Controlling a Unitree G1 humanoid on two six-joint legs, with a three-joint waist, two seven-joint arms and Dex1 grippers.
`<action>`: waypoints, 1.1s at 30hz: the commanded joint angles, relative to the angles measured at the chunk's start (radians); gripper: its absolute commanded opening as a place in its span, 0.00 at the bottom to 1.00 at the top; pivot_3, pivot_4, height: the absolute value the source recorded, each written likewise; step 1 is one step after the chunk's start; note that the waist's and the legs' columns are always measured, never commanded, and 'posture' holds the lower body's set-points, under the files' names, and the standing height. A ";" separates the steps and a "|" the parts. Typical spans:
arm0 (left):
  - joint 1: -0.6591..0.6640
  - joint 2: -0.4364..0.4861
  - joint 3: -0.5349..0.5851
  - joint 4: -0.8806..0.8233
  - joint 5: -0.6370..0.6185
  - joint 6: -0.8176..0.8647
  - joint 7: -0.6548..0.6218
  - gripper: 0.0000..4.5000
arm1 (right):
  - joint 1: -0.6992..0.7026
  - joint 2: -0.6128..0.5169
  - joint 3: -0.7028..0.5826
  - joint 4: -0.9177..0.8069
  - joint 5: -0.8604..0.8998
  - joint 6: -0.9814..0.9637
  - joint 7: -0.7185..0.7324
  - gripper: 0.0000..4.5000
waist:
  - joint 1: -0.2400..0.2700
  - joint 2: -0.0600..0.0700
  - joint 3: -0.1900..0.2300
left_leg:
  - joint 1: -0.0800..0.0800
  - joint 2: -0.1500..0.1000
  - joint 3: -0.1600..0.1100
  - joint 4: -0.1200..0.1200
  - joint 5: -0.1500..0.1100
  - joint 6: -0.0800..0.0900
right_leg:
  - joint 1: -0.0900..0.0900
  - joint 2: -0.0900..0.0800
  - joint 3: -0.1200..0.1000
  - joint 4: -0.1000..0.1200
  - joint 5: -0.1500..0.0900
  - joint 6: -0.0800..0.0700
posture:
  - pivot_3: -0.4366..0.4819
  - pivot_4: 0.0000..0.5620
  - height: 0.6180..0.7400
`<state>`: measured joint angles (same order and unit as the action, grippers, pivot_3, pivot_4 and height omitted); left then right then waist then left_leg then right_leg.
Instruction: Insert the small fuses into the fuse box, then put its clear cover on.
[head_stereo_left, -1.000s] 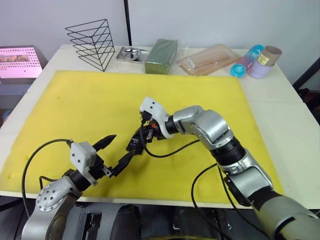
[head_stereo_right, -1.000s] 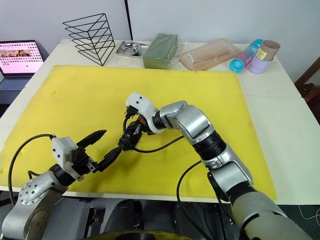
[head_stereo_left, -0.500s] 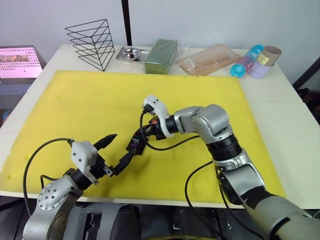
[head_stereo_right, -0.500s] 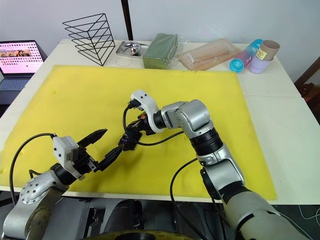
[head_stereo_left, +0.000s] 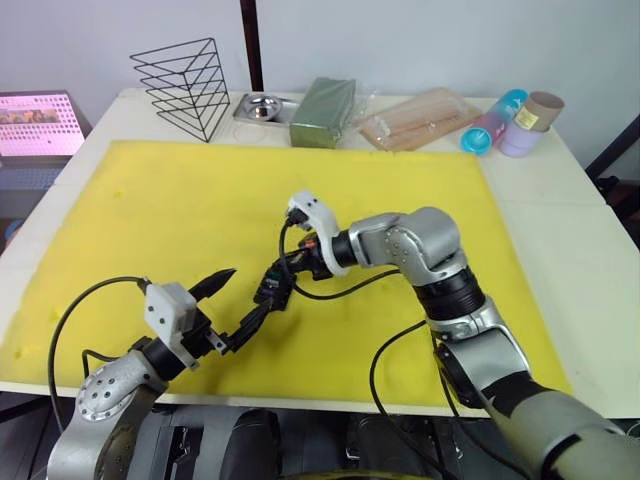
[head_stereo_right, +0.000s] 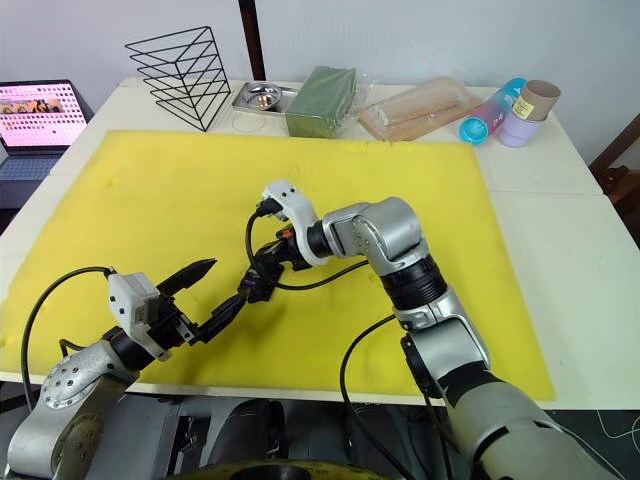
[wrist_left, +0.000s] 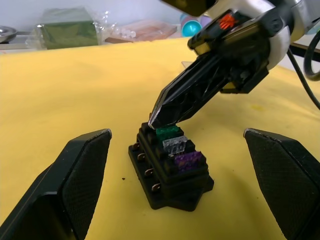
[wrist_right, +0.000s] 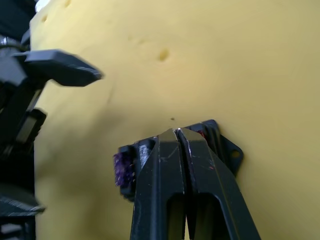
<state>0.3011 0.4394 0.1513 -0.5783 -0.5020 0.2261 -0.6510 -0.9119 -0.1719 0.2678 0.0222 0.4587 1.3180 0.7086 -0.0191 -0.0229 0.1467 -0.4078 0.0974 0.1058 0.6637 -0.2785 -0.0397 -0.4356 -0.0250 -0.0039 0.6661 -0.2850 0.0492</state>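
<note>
R gripper (wrist_left: 159, 119) clenched, tip on fuse box (wrist_left: 170, 170) by green fuse (wrist_left: 167, 131); L gripper (wrist_left: 175, 165) spread wide short of box, 3 fuses seated.

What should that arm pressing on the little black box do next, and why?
Probably lift the right tool straight up. Its shut tips rest on the end slot of the fuse box, beside the seated green fuse, clear fuse and purple fuse.
</note>
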 joint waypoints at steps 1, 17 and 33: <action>0.005 0.008 0.005 -0.012 0.002 -0.023 -0.010 1.00 | -0.045 0.011 -0.053 -0.081 0.070 0.024 0.016 0.01 | 0.000 0.000 0.000 | 0.000 0.000 0.000 0.000 0.000 0.000 | 0.000 0.000 0.000 0.000 0.000 0.000 | 0.48 0.27 1.00; -0.001 0.019 0.008 -0.002 -0.004 -0.033 -0.025 1.00 | 0.010 -0.137 0.085 -0.206 -0.051 -0.389 0.074 0.01 | 0.000 0.000 0.000 | 0.000 0.000 0.000 0.000 0.000 0.000 | 0.000 0.000 0.000 -0.001 0.000 0.000 | 0.48 0.27 1.00; -0.002 0.023 0.009 -0.006 -0.008 -0.024 -0.022 1.00 | 0.126 -0.160 0.180 -0.122 -0.216 -0.654 0.111 0.01 | 0.002 0.000 0.000 | 0.000 0.000 0.000 0.000 0.000 0.000 | 0.000 0.000 0.000 0.000 0.000 0.000 | 0.48 0.27 1.00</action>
<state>0.2995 0.4547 0.1514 -0.5608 -0.5023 0.2098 -0.6736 -0.7813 -0.3321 0.4557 -0.0850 0.2548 0.6924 0.8124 -0.0168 -0.0229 0.1468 -0.4078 0.0975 0.1059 0.6636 -0.2785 -0.0396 -0.4358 -0.0249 -0.0040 0.6658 -0.2851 0.0492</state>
